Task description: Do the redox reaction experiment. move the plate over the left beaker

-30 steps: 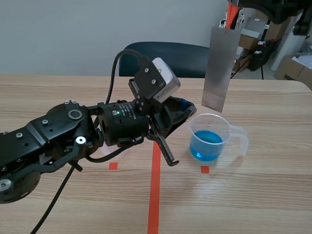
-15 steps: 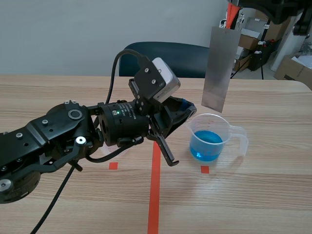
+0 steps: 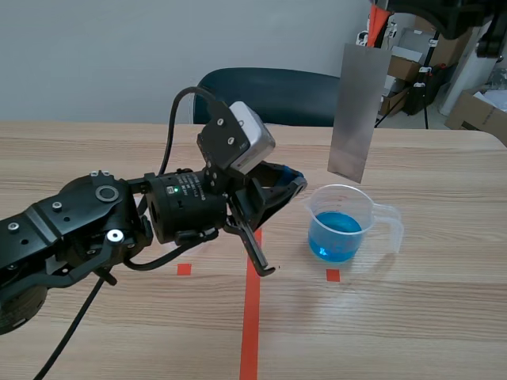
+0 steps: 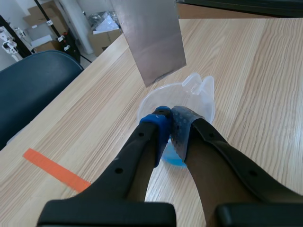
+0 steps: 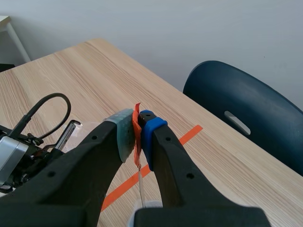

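Observation:
A grey metal plate (image 3: 355, 111) hangs upright in the air above and just behind a clear beaker of blue liquid (image 3: 341, 226) at the table's right of middle. My right gripper (image 5: 137, 127) is shut on the red tab at the plate's top, high at the back right (image 3: 379, 16). Below its fingers the plate (image 5: 140, 187) shows edge-on. My left gripper (image 3: 293, 180) is shut on nothing, low and just left of that beaker. Its blue pads (image 4: 161, 118) meet right before the beaker's rim (image 4: 191, 85), with the plate (image 4: 150, 38) beyond. A second clear vessel (image 5: 78, 132) shows partly beside the left arm.
The left arm's bulk (image 3: 119, 222) covers the table's left middle. A dark blue chair (image 3: 269, 95) stands behind the table. Cardboard boxes (image 3: 475, 111) sit at the back right. Bare wood lies along the front of the table and to the beaker's right.
My left arm has drawn back a little to the left. The plate and the right gripper have stayed where they were.

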You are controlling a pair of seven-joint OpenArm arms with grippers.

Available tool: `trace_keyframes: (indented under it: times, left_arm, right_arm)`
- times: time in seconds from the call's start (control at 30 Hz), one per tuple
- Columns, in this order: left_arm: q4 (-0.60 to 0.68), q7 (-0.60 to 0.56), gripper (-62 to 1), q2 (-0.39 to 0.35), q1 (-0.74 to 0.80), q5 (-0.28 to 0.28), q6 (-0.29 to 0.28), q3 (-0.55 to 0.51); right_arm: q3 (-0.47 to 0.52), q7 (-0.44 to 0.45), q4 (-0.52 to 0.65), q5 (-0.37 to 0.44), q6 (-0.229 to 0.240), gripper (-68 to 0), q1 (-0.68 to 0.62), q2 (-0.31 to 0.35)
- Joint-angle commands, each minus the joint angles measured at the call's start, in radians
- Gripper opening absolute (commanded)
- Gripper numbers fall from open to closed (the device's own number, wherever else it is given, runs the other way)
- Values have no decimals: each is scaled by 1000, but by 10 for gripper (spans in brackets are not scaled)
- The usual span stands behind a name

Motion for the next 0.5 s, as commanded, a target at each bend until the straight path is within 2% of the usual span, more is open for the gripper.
trace_keyframes:
  times: [0.0,0.37,0.4,0.47]
  left_arm:
    - [45,-23,-583,-33,23,-10,-2,-19]
    - [122,-140,-581,-174,193,-47,-2,-130]
    - [124,-154,-572,-185,210,-47,-2,-141]
    - [126,-190,-509,-205,248,-47,-2,-167]
  right_arm:
    - [5,22,3,8,-3,-671,20,14]
    - [5,12,3,8,-3,-671,20,14]
    - [5,12,3,8,-3,-671,20,14]
    - [5,12,3,8,-3,-671,20,14]
